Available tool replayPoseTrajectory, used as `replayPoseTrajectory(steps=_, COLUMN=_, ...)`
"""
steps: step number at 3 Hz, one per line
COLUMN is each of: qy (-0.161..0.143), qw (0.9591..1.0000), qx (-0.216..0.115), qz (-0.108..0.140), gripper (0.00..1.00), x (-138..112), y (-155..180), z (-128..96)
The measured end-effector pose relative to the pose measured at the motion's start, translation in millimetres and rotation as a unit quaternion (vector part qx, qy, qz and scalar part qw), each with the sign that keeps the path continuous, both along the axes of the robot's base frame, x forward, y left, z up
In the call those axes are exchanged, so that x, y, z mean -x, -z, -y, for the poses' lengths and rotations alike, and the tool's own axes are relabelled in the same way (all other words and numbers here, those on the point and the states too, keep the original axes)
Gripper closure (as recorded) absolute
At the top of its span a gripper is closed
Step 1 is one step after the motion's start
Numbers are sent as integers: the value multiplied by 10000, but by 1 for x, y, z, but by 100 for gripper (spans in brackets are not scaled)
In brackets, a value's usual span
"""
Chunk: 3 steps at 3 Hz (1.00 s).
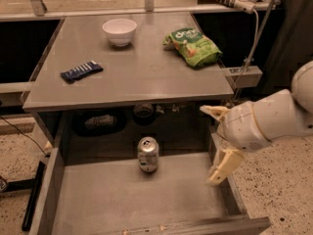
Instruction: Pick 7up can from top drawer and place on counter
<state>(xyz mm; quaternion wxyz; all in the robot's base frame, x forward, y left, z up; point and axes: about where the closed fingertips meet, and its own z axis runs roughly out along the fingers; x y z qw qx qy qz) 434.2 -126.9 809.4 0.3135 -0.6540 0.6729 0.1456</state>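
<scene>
Hand (211, 143), spread wide, at 3 o'clock of upright 7up can (147, 154) in top drawer (53, 192); best approached level, mid-body.

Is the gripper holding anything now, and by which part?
Nothing. The open gripper is at the right side of the top drawer, apart from the upright 7up can.

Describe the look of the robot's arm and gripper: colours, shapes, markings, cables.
The arm is a thick, rounded, off-white shell with thin seams near the wrist. The gripper, by the right wall of the top drawer, has two flat cream-yellow fingers. No markings or cables show.
</scene>
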Motion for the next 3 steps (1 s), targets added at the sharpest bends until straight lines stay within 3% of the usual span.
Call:
replayPoseTrajectory(steps=1, qy=-247, qw=9993, qx=-297, qz=-13, gripper=0, x=-21, y=49, z=-23)
replayPoseTrajectory(steps=3, qy=-317, qw=9944, qx=-1008, qz=-31, gripper=0, x=-53, y=123, z=-66)
